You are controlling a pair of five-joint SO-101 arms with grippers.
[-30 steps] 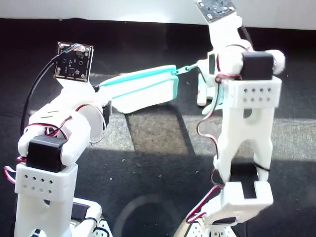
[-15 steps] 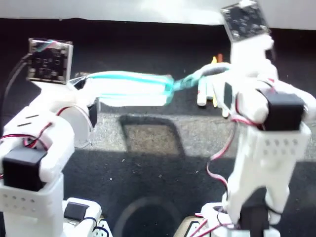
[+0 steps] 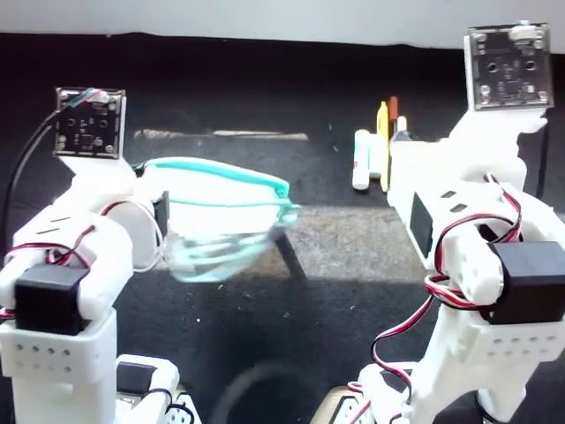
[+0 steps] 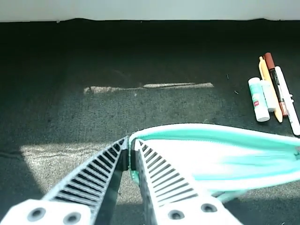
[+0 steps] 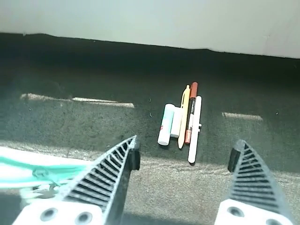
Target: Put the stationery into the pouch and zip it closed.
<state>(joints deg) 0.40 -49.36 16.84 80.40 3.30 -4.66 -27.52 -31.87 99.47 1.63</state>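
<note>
Left wrist view, closest in: the left gripper point(image 4: 129, 157) is pinched tight on one end of the pouch point(image 4: 211, 157). The teal-trimmed white pouch hangs clear of the dark table mat point(image 3: 265, 97), at about nine o'clock in the high view, with its free end sagging. Whether its zip is open, I can't tell.

Over to the right gripper point(image 5: 186, 150), jaws spread wide and empty. The stationery point(image 3: 375, 155) lies beyond it at one o'clock, none of it in the pouch yet, so I'd call this the start of the first pick. The row is a glue stick point(image 5: 165, 124), yellow pen point(image 5: 183, 119), brown marker point(image 5: 191, 110) and white pen point(image 5: 194, 131).

Next move, as I read it: drop the jaws onto one piece. The snag is that the pieces lie touching side by side, so taking one alone is fiddly, and the limp pouch offers a poor mouth. Nothing blocks the path. Farther out are a sunlit strip point(image 5: 77, 100) and the pale wall point(image 5: 140, 18).
</note>
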